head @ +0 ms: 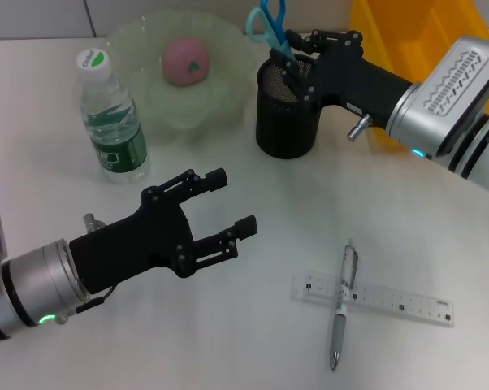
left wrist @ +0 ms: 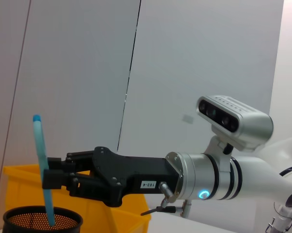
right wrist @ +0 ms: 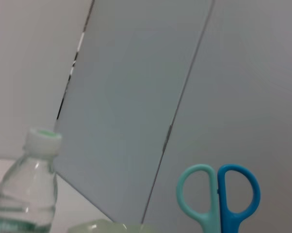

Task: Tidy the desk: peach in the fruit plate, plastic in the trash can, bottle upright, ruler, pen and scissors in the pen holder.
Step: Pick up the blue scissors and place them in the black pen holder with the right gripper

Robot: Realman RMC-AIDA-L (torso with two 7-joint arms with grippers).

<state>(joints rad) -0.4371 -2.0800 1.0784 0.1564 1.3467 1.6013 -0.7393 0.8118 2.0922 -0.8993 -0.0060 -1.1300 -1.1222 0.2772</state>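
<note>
Lowering the scissors blades-first into the pen holder, your right claw gripped them at the rim | left claw hung wide above the desk | release once they stand.

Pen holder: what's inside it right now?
The scissors stand in the pen holder, handles up, with the right gripper at them. Their blades are hidden by the mesh wall. The pen and ruler lie outside on the desk.
</note>
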